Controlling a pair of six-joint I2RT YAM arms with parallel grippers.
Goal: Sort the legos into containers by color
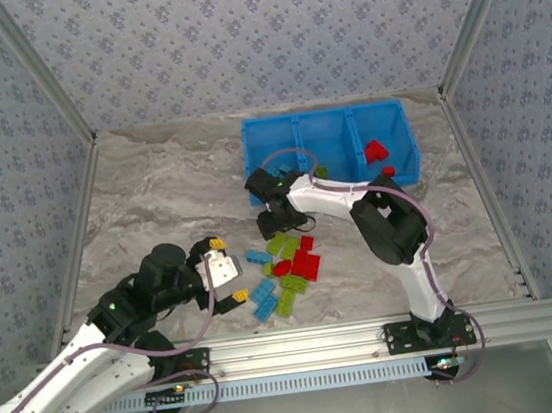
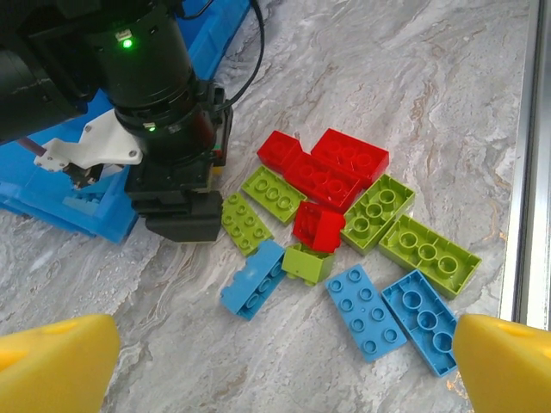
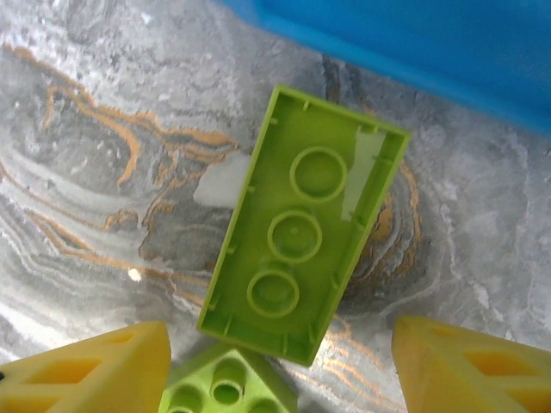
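Observation:
A loose pile of legos lies on the marble table: red ones (image 1: 305, 263), lime green ones (image 1: 283, 244) and light blue ones (image 1: 264, 299). The blue tray of containers (image 1: 325, 116) stands behind; its right compartment holds red bricks (image 1: 378, 151). My left gripper (image 1: 227, 270) (image 2: 275, 361) is open and empty, raised at the pile's left side, a blue brick (image 2: 370, 310) just ahead. My right gripper (image 1: 276, 222) (image 3: 280, 361) hangs open over an upside-down lime brick (image 3: 306, 258) lying on the table beside the tray wall (image 3: 413, 43); its fingers do not touch it.
The right arm's black wrist (image 2: 164, 129) stands close to the pile's far left, against the tray's front wall (image 2: 60, 211). A second lime brick (image 3: 228, 387), studs up, lies under the right gripper. An aluminium rail (image 1: 372, 334) runs along the near table edge.

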